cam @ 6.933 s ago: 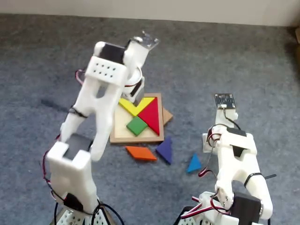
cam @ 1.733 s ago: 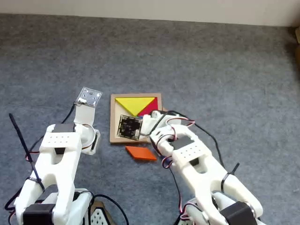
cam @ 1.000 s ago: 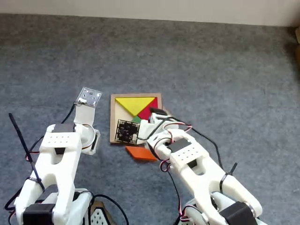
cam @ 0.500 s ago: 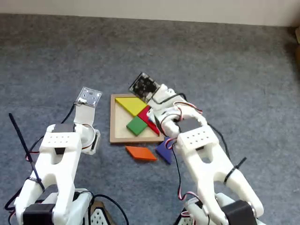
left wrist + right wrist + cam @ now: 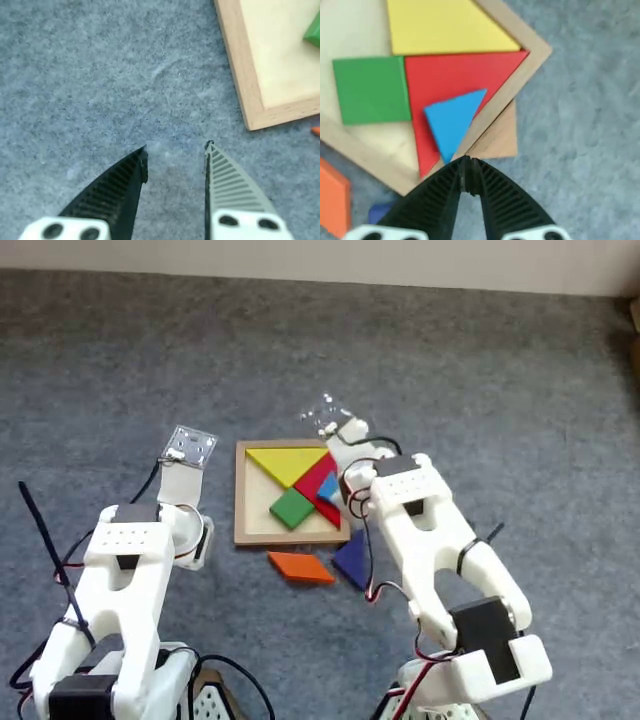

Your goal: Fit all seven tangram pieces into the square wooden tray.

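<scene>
The square wooden tray [image 5: 245,530] holds a yellow triangle [image 5: 288,462], a red triangle [image 5: 316,476] and a green square [image 5: 292,508]. A light blue triangle [image 5: 452,121] lies loose on top of the red triangle [image 5: 470,72], its tip near the tray rim [image 5: 512,85]. My right gripper [image 5: 469,167] hangs shut and empty just outside that rim. My left gripper [image 5: 176,149] is open over bare carpet beside a tray corner [image 5: 250,102]. An orange parallelogram [image 5: 300,566] and a dark blue triangle [image 5: 352,558] lie on the carpet in front of the tray.
A tan piece [image 5: 496,141] lies on the carpet, partly tucked against the tray's right edge. The grey carpet [image 5: 520,390] stretches open behind and to the right. The left arm [image 5: 130,570] stands left of the tray, the right arm [image 5: 420,530] right of it.
The light blue triangle went from the carpet onto the red triangle in the tray. The right arm swung over the tray and now stands at its right edge. The left arm withdrew leftward.
</scene>
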`<act>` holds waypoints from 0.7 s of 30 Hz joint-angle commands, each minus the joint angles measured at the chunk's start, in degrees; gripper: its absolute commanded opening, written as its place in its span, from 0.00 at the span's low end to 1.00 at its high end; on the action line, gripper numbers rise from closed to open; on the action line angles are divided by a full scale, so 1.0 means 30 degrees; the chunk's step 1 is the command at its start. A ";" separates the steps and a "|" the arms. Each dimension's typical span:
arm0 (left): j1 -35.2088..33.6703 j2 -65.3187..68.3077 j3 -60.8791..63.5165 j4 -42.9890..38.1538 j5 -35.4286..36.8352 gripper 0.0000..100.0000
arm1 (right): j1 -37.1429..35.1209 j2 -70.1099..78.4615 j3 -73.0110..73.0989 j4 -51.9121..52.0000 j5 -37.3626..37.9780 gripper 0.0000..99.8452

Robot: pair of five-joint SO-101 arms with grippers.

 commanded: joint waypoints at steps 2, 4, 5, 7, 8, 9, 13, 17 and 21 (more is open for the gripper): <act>-0.0073 -0.0513 -0.0044 -0.0234 -0.0117 0.18 | -0.1099 -0.0190 -0.1070 0.1040 -0.0234 0.00; -0.0073 -0.0513 -0.0044 -0.0234 -0.0117 0.18 | -0.1714 -0.0190 -0.1070 0.1040 -0.0264 0.00; -0.0073 -0.0513 -0.0044 -0.0234 -0.0117 0.18 | -0.1949 -0.0190 -0.1070 0.1040 -0.0264 0.00; -0.0073 -0.0513 -0.0044 -0.0234 -0.0117 0.18 | -0.2330 -0.0190 -0.1158 0.1011 -0.0264 0.00; -0.0073 -0.0513 -0.0044 -0.0234 -0.0117 0.18 | -0.2505 -0.0190 -0.1187 0.1011 -0.0264 0.00; -0.0073 -0.0513 -0.0044 -0.0234 -0.0117 0.18 | -0.2681 -0.0190 -0.1187 0.1011 -0.0264 0.00; -0.0073 -0.0513 -0.0044 -0.0234 -0.0117 0.18 | -0.3531 -0.0308 -0.1216 0.0747 -0.0264 0.00; -0.0073 -0.0513 -0.0044 -0.0234 -0.0117 0.18 | -0.3853 -0.0366 -0.1216 -0.0689 -0.0293 0.00; -0.0073 -0.0513 -0.0044 -0.0234 -0.0117 0.18 | -0.3326 -0.1158 -0.2037 -0.0601 -0.0293 0.00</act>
